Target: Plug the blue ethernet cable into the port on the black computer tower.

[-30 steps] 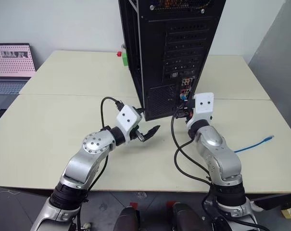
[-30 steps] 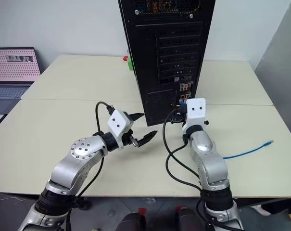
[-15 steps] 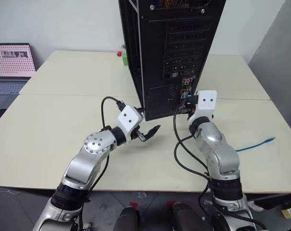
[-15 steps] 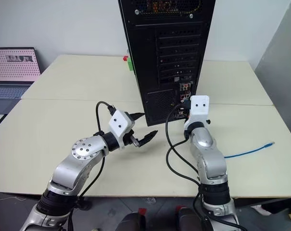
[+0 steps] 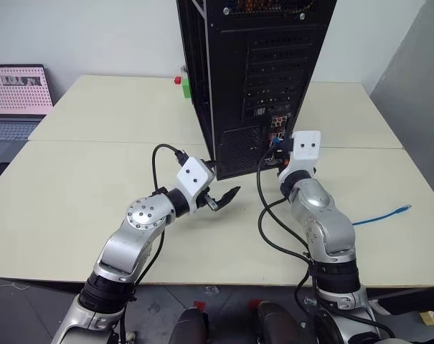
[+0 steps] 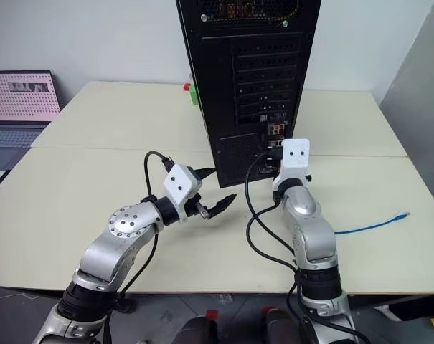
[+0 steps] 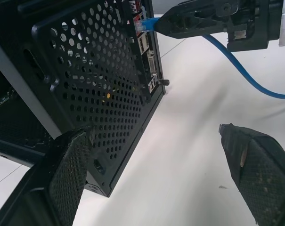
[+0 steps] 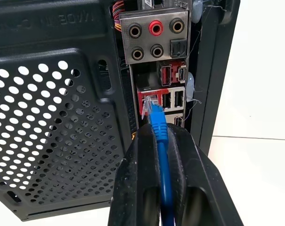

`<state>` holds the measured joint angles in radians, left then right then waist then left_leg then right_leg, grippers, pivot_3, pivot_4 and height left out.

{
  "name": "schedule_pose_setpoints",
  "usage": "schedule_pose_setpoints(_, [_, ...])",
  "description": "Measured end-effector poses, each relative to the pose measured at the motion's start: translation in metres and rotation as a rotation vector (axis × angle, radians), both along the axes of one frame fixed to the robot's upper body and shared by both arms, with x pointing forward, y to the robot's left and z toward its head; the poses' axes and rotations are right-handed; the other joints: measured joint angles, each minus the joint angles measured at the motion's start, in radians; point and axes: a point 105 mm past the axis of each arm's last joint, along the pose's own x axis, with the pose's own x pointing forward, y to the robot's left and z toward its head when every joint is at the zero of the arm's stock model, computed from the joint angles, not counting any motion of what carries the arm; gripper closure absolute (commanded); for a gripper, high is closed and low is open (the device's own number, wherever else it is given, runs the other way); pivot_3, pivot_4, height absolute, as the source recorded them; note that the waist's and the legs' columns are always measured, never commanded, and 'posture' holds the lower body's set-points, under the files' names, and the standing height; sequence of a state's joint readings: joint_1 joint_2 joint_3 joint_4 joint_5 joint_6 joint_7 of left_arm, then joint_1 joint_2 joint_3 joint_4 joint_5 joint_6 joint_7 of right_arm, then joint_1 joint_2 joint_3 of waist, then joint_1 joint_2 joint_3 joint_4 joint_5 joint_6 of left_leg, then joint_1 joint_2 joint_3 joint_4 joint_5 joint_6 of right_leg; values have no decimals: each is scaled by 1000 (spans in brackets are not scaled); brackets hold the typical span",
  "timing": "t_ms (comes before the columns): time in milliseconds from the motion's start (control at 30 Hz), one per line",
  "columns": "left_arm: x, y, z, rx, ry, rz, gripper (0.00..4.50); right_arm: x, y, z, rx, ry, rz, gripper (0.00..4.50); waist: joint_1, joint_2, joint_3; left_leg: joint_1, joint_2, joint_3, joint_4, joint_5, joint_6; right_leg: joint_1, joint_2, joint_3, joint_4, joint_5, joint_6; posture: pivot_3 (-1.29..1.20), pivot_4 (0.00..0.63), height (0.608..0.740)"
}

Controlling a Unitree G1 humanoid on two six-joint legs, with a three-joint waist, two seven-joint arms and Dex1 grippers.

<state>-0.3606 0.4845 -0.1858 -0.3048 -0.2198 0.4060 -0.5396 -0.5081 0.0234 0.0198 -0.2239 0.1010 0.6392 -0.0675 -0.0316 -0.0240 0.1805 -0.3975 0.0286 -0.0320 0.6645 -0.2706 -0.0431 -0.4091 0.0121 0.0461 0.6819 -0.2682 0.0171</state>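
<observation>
Beige table (image 5: pixel 80 186) carries the black computer tower (image 5: pixel 252 72), rear panel facing the robot. Right gripper (image 8: pixel 160 141) clamps the blue ethernet cable (image 8: pixel 160 132), clear plug tip at the port (image 8: pixel 150 101) beside the USB sockets. Left gripper (image 7: pixel 156 155) spread wide, holding nothing, near the mesh vent (image 7: pixel 100 89). Cable's far end (image 5: pixel 399 208) lies on the table.

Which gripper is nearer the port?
Right. The right gripper, shut on the blue ethernet cable, has the plug at the port. The left gripper hangs open beside the black computer tower, off from the connectors.
</observation>
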Motion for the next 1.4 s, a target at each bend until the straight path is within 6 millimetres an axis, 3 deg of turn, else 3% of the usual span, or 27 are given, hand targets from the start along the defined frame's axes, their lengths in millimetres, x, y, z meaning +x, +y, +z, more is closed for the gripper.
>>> schedule_pose_setpoints(767, [2, -2, 7, -30, -4, 7, 44, 12, 11, 2, 2, 11, 6, 4500, -16, 0, 0, 1, 0, 3, 0, 0, 0, 0, 2, 2, 0, 0, 0, 0, 150, 740])
schedule_pose_setpoints(833, [2, -2, 7, -30, -4, 7, 0, 12, 11, 2, -6, 9, 22, 3817, -19, 0, 0, 1, 0, 2, 0, 0, 0, 0, 2, 2, 0, 0, 0, 0, 150, 740])
schedule_pose_setpoints(1167, [4, 6, 8, -25, -14, 36, 0, 5, -8, -13, -106, 55, 99, 1562, -11, 0, 0, -1, 0, 2, -1, 0, 0, -1, -1, 2, -1, 0, 0, 0, 150, 740])
schedule_pose_setpoints(1300, [5, 18, 1, 49, -8, 68, 0, -9, -20, -9, -163, 57, 184, 769, -9, 0, 0, -1, 0, 1, -1, 0, 0, -1, -1, 1, -1, 0, 0, 0, 150, 740])
schedule_pose_setpoints(1367, [6, 38, -8, 127, 14, 122, 0, -24, -31, -6, -223, 51, 270, 335, -8, 1, 1, -1, 0, 1, -2, 0, 0, -1, -1, 1, -1, 0, 0, 0, 150, 740])
schedule_pose_setpoints(1400, [7, 45, -10, 141, 24, 144, 0, -28, -36, -5, -228, 50, 294, 335, -7, 1, 1, -1, 0, 1, -2, 0, 0, -1, -1, 0, -2, 0, 0, 0, 150, 740])
